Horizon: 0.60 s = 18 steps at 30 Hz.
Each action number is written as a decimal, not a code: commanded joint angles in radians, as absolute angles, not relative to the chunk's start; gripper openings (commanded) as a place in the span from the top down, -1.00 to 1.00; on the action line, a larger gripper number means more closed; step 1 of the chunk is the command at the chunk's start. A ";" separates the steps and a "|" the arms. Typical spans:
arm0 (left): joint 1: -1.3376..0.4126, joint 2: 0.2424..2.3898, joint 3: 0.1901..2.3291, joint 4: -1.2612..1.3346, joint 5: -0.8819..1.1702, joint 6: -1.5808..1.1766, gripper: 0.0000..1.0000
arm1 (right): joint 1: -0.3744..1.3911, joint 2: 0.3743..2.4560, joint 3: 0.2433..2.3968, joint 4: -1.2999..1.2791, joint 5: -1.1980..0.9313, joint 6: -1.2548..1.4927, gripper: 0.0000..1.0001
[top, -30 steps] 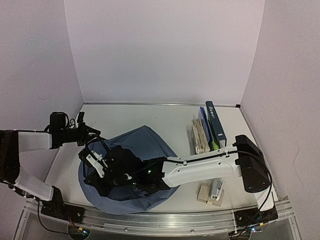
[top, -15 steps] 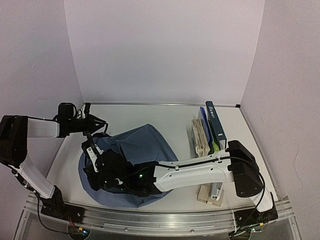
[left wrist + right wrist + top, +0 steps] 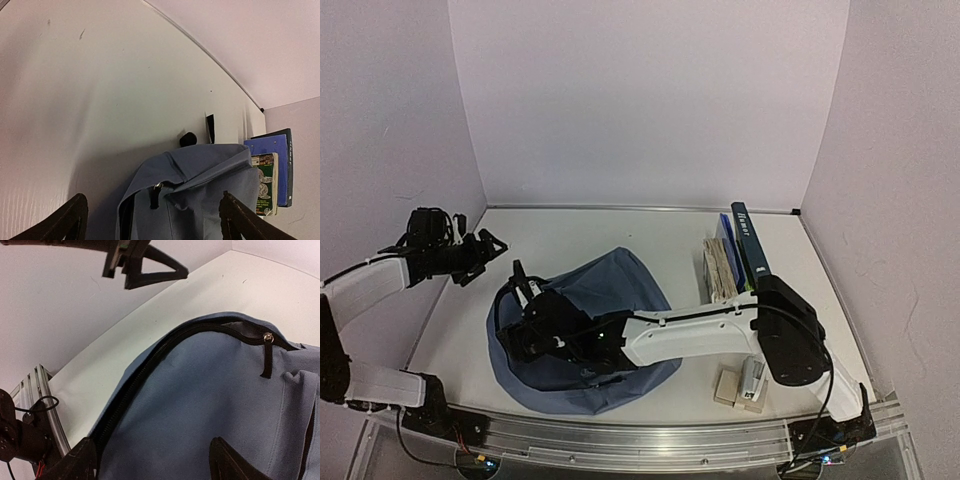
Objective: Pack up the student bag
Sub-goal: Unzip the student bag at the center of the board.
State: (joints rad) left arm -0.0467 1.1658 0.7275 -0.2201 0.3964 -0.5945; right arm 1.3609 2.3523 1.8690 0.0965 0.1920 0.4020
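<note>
The student bag (image 3: 615, 285) lies slumped at the front left of the table, slate-blue, with a dark zipper (image 3: 150, 362) curving along its edge and a dark pull tab (image 3: 267, 354). My left gripper (image 3: 483, 250) hovers open to the left of the bag, apart from it; its wrist view shows the bag (image 3: 205, 190) and the pull tab (image 3: 156, 194) between the spread fingers (image 3: 75, 217). My right gripper (image 3: 523, 282) is open just above the bag's left end, over the fabric (image 3: 210, 405) with nothing held.
Several books (image 3: 735, 255) stand upright at the right, also seen in the left wrist view as books (image 3: 272, 175). Small pale items (image 3: 745, 385) lie at the front right. The left wall is close behind the left arm.
The left gripper has gone from shut to open. The left arm has drawn back left, off the bag. The right gripper has shifted slightly and the bag's top has settled.
</note>
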 commanded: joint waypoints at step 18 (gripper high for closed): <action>-0.049 0.836 0.480 -0.548 0.515 -0.832 -0.06 | 1.357 2.304 1.798 -0.021 -0.072 0.269 -0.87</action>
State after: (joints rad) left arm -0.0471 0.8558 0.4946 -0.5422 0.4869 -0.8181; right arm 1.3476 2.2700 1.7428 0.0002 -0.0696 0.2974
